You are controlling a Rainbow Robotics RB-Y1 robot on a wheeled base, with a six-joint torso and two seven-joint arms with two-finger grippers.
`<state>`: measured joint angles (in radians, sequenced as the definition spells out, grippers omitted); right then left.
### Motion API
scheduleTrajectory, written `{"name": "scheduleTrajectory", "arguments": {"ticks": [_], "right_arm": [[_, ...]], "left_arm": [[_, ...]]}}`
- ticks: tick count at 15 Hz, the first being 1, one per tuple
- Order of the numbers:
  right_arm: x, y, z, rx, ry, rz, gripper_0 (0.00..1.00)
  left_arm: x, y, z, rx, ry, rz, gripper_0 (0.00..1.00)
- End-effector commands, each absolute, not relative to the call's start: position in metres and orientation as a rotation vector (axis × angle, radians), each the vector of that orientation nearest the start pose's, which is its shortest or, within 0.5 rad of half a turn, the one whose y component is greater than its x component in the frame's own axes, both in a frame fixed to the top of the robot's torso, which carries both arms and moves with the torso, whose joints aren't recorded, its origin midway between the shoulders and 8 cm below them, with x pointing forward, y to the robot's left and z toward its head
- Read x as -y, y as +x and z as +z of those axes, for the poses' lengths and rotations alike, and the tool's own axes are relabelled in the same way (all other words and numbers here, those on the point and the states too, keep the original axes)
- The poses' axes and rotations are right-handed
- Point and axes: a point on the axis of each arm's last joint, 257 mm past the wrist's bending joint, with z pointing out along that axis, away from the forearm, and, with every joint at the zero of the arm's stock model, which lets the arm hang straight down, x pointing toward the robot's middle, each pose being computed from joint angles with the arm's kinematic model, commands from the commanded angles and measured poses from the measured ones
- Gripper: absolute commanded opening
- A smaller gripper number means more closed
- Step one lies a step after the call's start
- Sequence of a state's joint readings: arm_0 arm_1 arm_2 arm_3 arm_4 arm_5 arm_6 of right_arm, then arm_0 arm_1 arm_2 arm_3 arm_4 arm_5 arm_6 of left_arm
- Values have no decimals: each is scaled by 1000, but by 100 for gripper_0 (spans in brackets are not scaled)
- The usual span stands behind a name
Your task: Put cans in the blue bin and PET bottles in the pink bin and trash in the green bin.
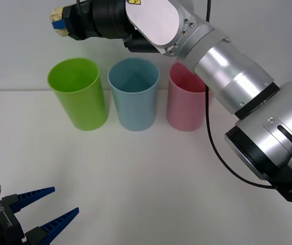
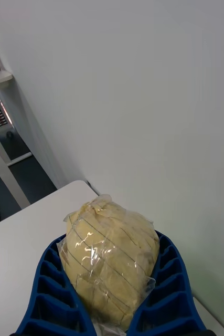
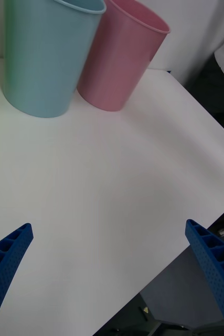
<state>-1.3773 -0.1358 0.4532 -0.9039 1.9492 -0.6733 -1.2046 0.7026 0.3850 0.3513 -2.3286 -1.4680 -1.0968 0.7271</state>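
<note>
The right gripper (image 1: pixel 59 23) is clamped on the trash (image 2: pixel 109 257), a pale yellow wad in clear wrap, high above the table's far edge. The green bin (image 1: pixel 78 94) stands just below it, slightly toward the robot, so a short drop should do. Blue bin (image 1: pixel 134 94) and pink bin (image 1: pixel 186 104) follow rightward. The left gripper (image 1: pixel 44 209) waits spread and empty at the near left corner. No writing readable.

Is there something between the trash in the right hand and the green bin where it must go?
Nothing visible. The right hand holds the trash above and behind the green bin, whose open mouth is uncovered.
</note>
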Motion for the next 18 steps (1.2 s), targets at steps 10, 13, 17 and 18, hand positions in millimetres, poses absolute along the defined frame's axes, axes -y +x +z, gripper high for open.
{"name": "scheduleTrajectory", "arguments": {"ticks": [10,13,17,18], "right_arm": [[-235,605,-4,-1704,-1004,452,0],[-233,606,-29,-1733,-1008,420,0],[-232,609,-48,-1751,-992,410,0],[-231,611,-51,-1748,-978,419,0]], "left_arm": [[-208,262,-200,-1942,460,-754,100],[-208,262,-200,-1942,460,-754,100],[-208,262,-200,-1942,460,-754,100],[-208,262,-200,-1942,460,-754,100]]}}
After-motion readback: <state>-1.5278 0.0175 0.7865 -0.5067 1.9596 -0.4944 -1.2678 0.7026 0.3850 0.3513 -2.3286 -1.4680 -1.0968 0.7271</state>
